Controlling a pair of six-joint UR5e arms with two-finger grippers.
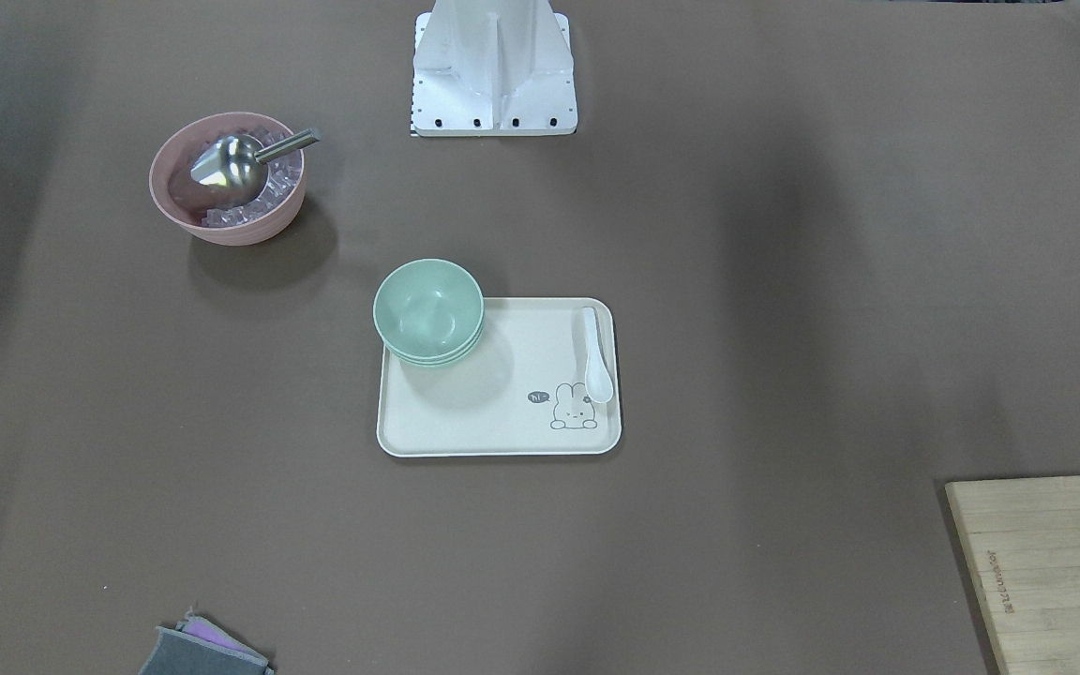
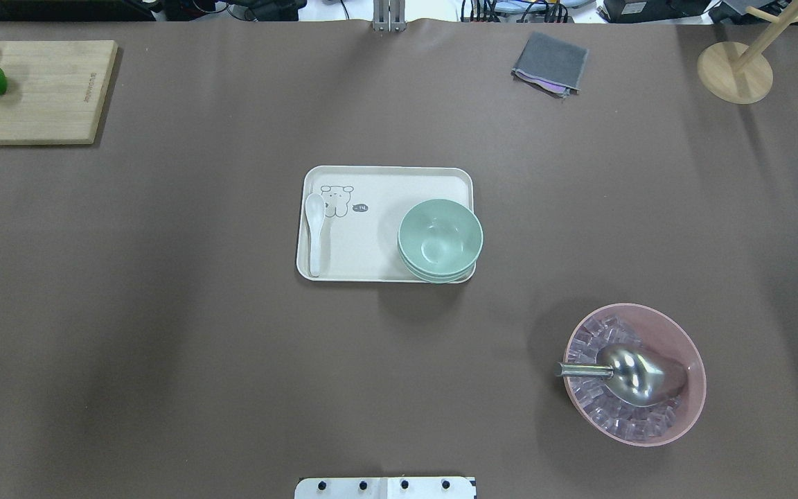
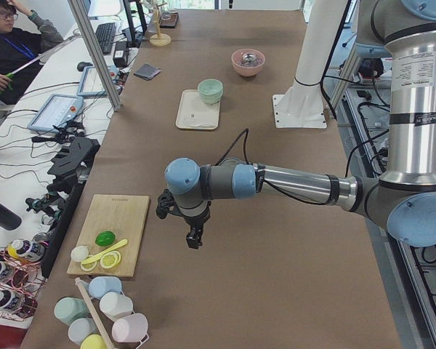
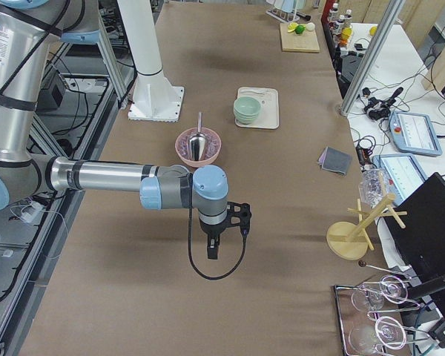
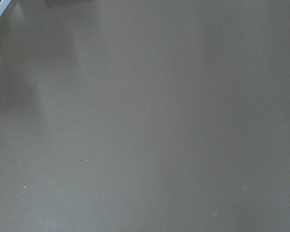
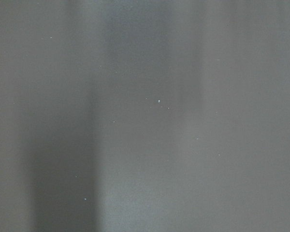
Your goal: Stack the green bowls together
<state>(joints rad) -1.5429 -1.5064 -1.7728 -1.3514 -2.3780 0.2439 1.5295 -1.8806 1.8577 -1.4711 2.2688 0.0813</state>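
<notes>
The green bowls (image 2: 440,240) sit nested in one stack on the near right corner of the cream tray (image 2: 371,256); the stack also shows in the front view (image 1: 428,312) and small in the left view (image 3: 211,91) and the right view (image 4: 247,110). My left gripper (image 3: 193,238) hangs over bare table near the cutting board, far from the bowls. My right gripper (image 4: 212,249) hangs over bare table past the pink bowl. Both show only in the side views, so I cannot tell whether they are open or shut. Both wrist views show only brown table.
A white spoon (image 2: 314,232) lies on the tray's left side. A pink bowl (image 2: 634,374) with ice and a metal scoop stands at the near right. A cutting board (image 2: 32,90) with fruit is far left, a grey cloth (image 2: 550,64) and a wooden stand (image 2: 735,71) far right.
</notes>
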